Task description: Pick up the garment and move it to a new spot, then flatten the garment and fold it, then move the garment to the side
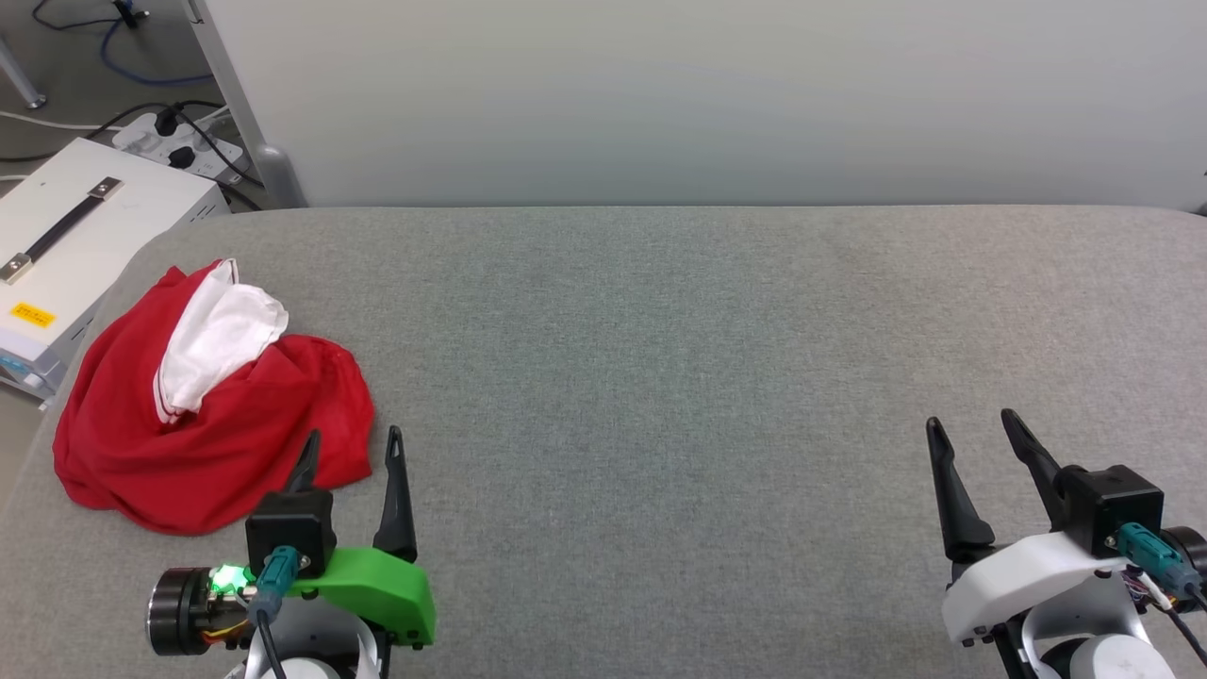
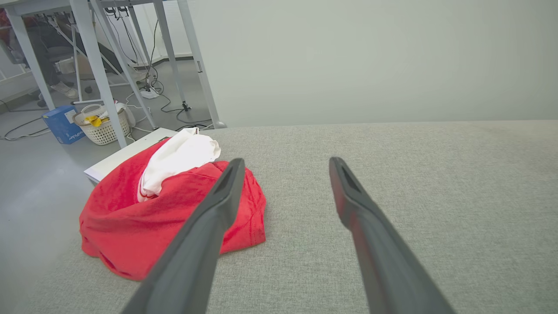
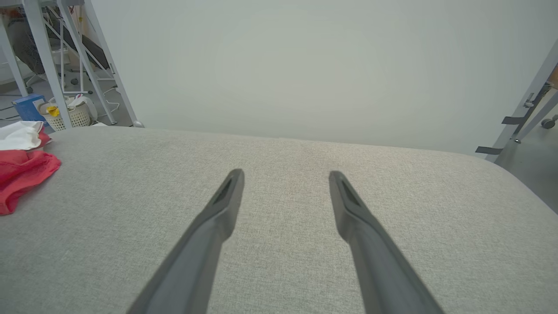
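The garment (image 1: 203,405) lies crumpled in a red heap with a white sleeve on top, at the left end of the grey padded table (image 1: 660,377). Its print is hidden in the folds. My left gripper (image 1: 354,448) stands open just in front of the heap's near right edge, nothing between its fingers. The left wrist view has the garment (image 2: 144,213) left of the left gripper (image 2: 285,163), partly behind one finger. Far off at the lower right, my right gripper (image 1: 976,424) is open and empty over bare table. In the right wrist view the garment (image 3: 22,172) sits at the left edge, well away from the right gripper (image 3: 285,174).
A white case with a black handle (image 1: 66,240) stands beside the table's left end, with a power strip and cables (image 1: 179,141) behind it. A pale wall panel (image 1: 707,94) runs along the table's far edge. Table legs and a basket (image 2: 102,124) are on the floor to the left.
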Tool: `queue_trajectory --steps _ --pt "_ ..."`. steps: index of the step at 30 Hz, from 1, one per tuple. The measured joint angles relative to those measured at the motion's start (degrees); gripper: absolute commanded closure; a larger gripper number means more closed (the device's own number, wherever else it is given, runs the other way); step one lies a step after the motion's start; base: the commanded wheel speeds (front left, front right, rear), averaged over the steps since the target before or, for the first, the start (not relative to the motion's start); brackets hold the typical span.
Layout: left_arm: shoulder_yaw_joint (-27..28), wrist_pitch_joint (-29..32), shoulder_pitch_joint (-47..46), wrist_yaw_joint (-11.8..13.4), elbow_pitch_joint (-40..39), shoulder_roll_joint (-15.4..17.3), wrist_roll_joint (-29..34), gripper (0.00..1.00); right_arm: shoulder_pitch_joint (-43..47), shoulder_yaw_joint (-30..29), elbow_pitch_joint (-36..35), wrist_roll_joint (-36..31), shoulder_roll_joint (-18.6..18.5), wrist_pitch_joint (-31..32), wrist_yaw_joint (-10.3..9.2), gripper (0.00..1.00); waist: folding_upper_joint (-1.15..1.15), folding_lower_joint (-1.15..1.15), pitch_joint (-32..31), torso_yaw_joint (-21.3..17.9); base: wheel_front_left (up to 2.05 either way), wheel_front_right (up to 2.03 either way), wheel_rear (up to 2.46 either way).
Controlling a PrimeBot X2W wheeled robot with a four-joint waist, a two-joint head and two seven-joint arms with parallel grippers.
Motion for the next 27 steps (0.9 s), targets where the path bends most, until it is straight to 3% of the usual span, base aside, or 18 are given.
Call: queue_trajectory --steps 27 --pt "-1.2 -3.1 0.0 1.2 -0.5 0.0 -1.0 0.0 0.7 -0.5 -0.7 4.4 0.0 -3.2 0.0 0.0 0.0 0.0 0.2 0.1 0.0 0.0 0.0"
